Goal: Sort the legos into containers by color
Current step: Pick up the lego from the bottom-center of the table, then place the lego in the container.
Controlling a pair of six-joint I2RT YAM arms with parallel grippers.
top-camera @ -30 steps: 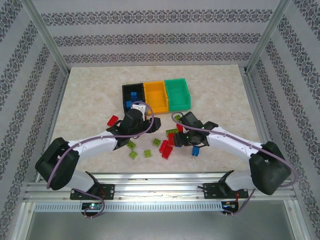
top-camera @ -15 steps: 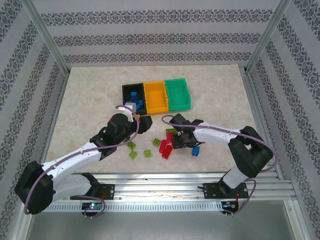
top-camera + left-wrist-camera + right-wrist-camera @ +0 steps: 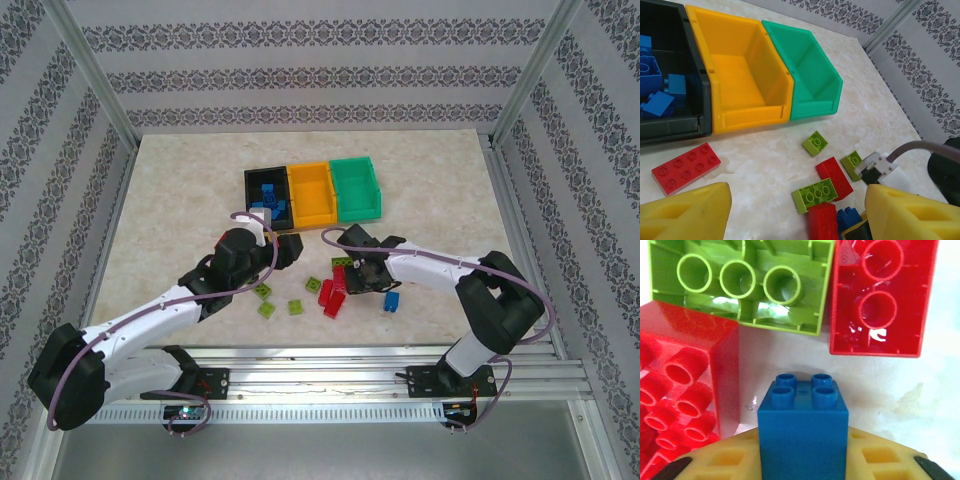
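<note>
Right gripper (image 3: 803,462), bottom centre: pads clamped on blue brick (image 3: 803,420). Left gripper (image 3: 795,215), bottom edge: fingers wide apart. Black bin (image 3: 670,132), upper left, holds blue legos (image 3: 657,102).

Robot lab test cell, not a home: left arm (image 3: 150,315) and right arm (image 3: 440,267) are bolted to an aluminium extrusion rail (image 3: 320,375) at the table's near edge, with exposed cables (image 3: 273,250) looped along them. Aluminium frame posts (image 3: 92,75) hold flat patterned wallpaper panels (image 3: 300,38) as mock walls round a marble-look tabletop (image 3: 170,200). Lego bricks (image 3: 332,297) and three plastic bins (image 3: 311,168) sit out as staged props.
</note>
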